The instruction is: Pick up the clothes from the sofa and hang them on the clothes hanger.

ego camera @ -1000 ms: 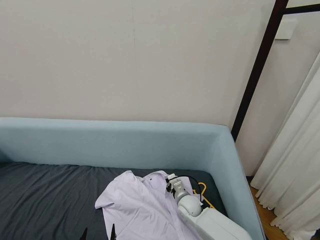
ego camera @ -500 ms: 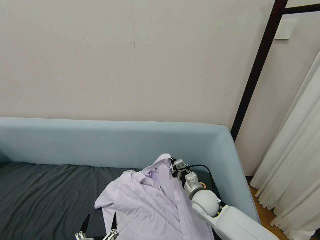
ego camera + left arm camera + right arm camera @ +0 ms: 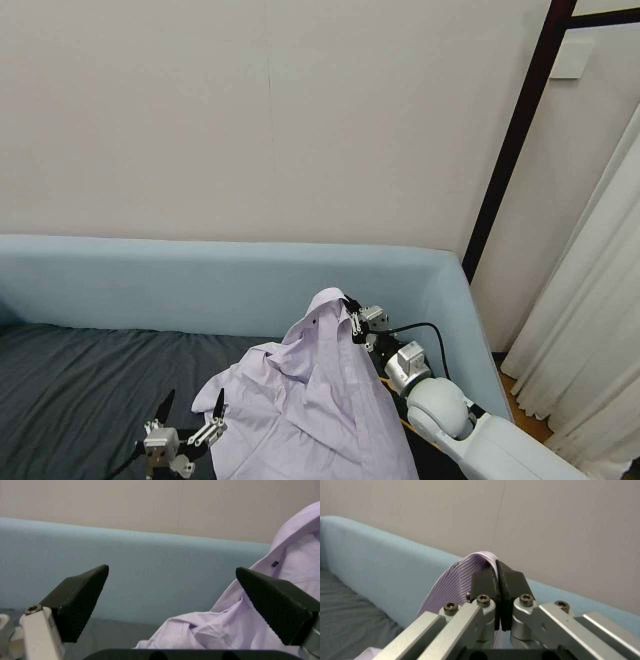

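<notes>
A pale lilac striped shirt [image 3: 320, 400] hangs in a peak above the dark seat of the light blue sofa [image 3: 200, 285], its lower part still resting on the cushion. My right gripper [image 3: 351, 309] is shut on the shirt's collar at the top of that peak; in the right wrist view the gripper [image 3: 497, 583] pinches the striped cloth [image 3: 455, 581]. My left gripper [image 3: 187, 417] hovers open well above the seat, just left of the shirt's hem. In the left wrist view its fingers [image 3: 80, 600] stand wide apart with the shirt [image 3: 270, 607] beside one of them.
A dark metal rack post [image 3: 515, 130] rises at the right, beyond the sofa's arm. White curtains [image 3: 590, 340] hang at the far right. A plain wall stands behind the sofa's back. The dark seat cushion [image 3: 80, 390] stretches away to the left.
My right gripper has risen with the collar, pulling the shirt from flat on the seat into a tall peak. My left gripper has come up into view beside the hem.
</notes>
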Motion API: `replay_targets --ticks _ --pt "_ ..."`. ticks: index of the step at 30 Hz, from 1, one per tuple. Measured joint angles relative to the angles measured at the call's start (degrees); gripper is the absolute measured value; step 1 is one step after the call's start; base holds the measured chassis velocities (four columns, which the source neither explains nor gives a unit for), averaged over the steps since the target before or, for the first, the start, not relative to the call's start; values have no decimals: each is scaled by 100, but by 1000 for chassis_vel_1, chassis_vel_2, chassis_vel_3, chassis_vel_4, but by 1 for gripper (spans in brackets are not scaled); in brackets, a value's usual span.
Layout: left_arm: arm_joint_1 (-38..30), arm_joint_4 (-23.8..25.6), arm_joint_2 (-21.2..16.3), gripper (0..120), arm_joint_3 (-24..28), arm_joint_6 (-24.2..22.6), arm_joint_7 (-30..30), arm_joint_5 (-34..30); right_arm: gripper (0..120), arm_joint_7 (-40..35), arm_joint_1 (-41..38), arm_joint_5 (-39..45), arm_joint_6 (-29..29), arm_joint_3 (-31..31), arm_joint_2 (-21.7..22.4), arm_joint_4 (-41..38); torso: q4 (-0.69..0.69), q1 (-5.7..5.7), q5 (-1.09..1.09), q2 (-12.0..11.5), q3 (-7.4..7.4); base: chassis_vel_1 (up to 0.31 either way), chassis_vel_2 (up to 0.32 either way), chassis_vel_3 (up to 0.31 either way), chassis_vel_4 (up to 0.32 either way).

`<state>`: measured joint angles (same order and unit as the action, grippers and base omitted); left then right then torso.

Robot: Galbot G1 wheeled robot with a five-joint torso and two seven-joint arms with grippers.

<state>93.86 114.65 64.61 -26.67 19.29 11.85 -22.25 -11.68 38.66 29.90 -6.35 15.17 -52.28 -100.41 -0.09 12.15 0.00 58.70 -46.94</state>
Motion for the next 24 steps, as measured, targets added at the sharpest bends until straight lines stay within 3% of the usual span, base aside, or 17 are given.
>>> replay_targets --ticks 5,15,24 --pt "-467 -161 -316 100 140 -167 11 -211 0 19 -3 187 -3 -125 159 -236 1 0 -1 0 0 0 0 0 0" --pt "-1842 -1107 -1866 100 776 -178 -824 -1229 0 134 146 287 -68 -364 381 -610 0 0 -1 0 0 0 0 0 0" --pt "-2744 -1559 -2226 100 1771 -255 -1226 -1468 0 211 172 256 -130 -451 427 -810 0 0 0 0 0 0 0 0 0"
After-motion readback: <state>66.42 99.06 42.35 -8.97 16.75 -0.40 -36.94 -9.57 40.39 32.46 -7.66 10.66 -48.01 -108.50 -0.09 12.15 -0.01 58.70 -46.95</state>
